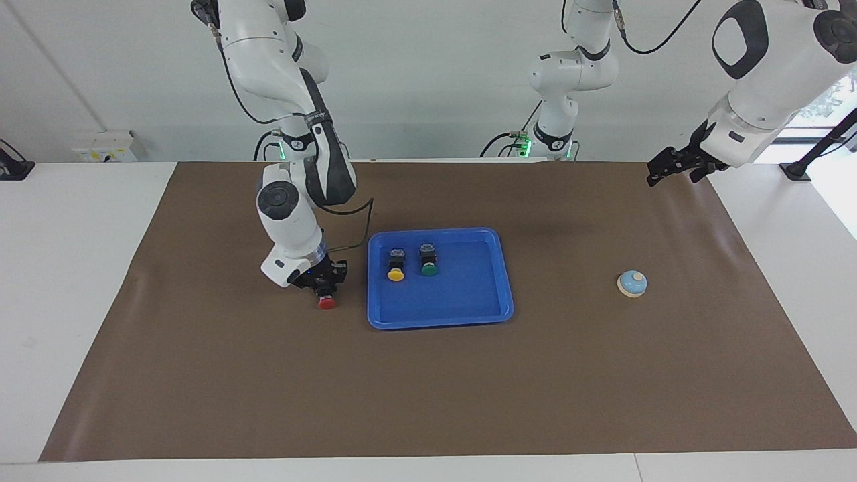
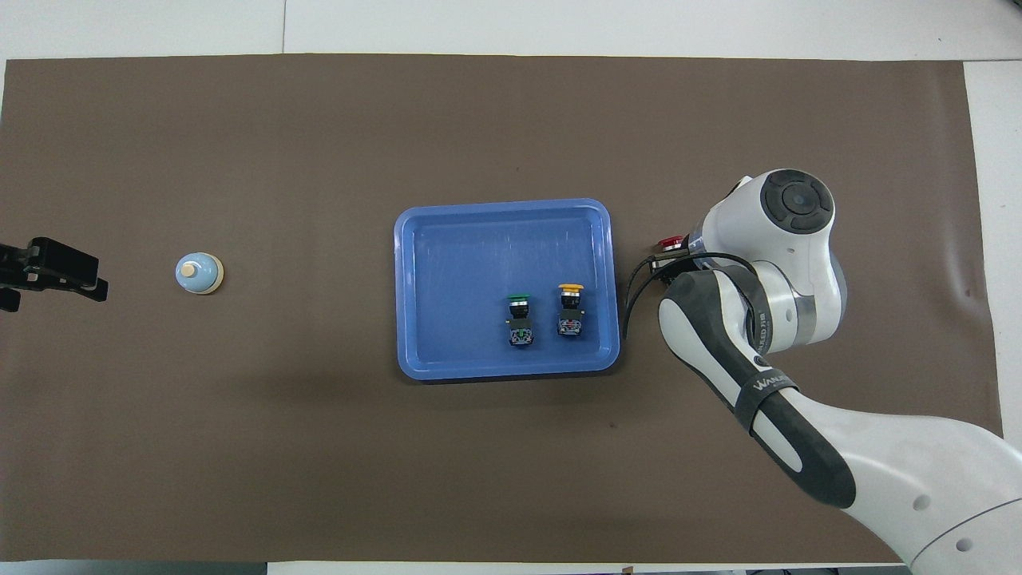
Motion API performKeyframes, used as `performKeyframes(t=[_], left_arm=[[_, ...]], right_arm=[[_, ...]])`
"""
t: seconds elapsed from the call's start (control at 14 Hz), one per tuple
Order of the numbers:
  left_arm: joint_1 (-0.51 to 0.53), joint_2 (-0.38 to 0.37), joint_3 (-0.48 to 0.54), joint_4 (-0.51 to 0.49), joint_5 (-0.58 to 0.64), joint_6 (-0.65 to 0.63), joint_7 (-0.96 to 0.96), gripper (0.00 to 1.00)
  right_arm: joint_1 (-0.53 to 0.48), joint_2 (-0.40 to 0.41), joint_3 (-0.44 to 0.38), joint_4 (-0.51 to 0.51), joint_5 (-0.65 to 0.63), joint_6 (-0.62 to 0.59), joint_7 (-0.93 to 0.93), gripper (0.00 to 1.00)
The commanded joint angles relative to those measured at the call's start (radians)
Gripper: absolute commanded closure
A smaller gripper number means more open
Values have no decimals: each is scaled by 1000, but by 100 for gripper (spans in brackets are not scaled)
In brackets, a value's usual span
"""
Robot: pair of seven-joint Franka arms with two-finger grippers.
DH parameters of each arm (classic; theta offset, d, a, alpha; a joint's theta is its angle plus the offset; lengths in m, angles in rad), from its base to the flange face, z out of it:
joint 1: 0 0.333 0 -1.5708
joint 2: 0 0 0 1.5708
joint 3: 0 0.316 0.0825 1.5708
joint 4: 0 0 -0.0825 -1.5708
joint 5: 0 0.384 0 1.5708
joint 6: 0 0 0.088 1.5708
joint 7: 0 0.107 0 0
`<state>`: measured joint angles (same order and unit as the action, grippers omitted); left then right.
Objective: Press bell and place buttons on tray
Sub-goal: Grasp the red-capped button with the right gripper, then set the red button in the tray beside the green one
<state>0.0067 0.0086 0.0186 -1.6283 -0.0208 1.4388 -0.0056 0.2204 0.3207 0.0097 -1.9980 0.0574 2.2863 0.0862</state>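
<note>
The red button (image 1: 327, 301) lies on the brown mat beside the blue tray (image 1: 469, 291), toward the right arm's end of the table. My right gripper (image 1: 326, 286) is down at it, shut on the button's black body. In the overhead view only the red button's cap (image 2: 669, 243) shows past the arm. A yellow button (image 1: 396, 266) and a green button (image 1: 428, 261) lie side by side in the tray. The light-blue bell (image 1: 632, 284) stands on the mat toward the left arm's end. My left gripper (image 1: 657, 174) waits open and raised over the mat's edge there.
The brown mat (image 1: 428, 402) covers most of the table. The right arm's elbow and forearm (image 2: 766, 335) hang over the mat beside the tray (image 2: 479, 255). In the overhead view the bell (image 2: 199, 274) sits close to the left gripper (image 2: 88, 279).
</note>
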Motion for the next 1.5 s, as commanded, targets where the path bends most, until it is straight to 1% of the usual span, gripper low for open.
performKeyframes(t=[0.0, 0.07, 0.14, 0.21, 0.29, 0.43, 0.72, 0.86, 1.0, 1.29, 1.43], left_arm=[[-14, -16, 12, -7, -5, -3, -7, 0], [-14, -16, 12, -7, -5, -3, -7, 0], [-14, -16, 15, -7, -5, -3, -7, 0], [-14, -16, 15, -7, -5, -3, -7, 0], [-14, -16, 12, -7, -5, -3, -7, 0], [-14, -16, 12, -7, -5, -3, -7, 0], [-14, -16, 12, -8, -5, -3, -7, 0], [-14, -16, 12, -7, -5, -3, -7, 0], [-14, -16, 12, -9, -5, -3, -7, 0], [-14, -16, 12, -7, -5, -3, -7, 0], [-14, -16, 12, -8, -5, -3, -7, 0]], right_arm=[[31, -11, 9, 85, 12, -83, 17, 100], [56, -8, 10, 149, 15, -143, 38, 100], [103, 17, 9, 235, 15, -198, 100, 100], [141, 37, 10, 298, 15, -232, 175, 100], [187, 47, 9, 333, 15, -243, 231, 100], [291, 76, 7, 373, 10, -245, 308, 100], [434, 191, 9, 481, 10, -225, 519, 100], [439, 199, 10, 463, 15, -170, 544, 100], [470, 216, 9, 455, 15, -157, 582, 100], [488, 236, 10, 441, 18, -142, 615, 100], [490, 236, 10, 417, 59, -110, 616, 100]])
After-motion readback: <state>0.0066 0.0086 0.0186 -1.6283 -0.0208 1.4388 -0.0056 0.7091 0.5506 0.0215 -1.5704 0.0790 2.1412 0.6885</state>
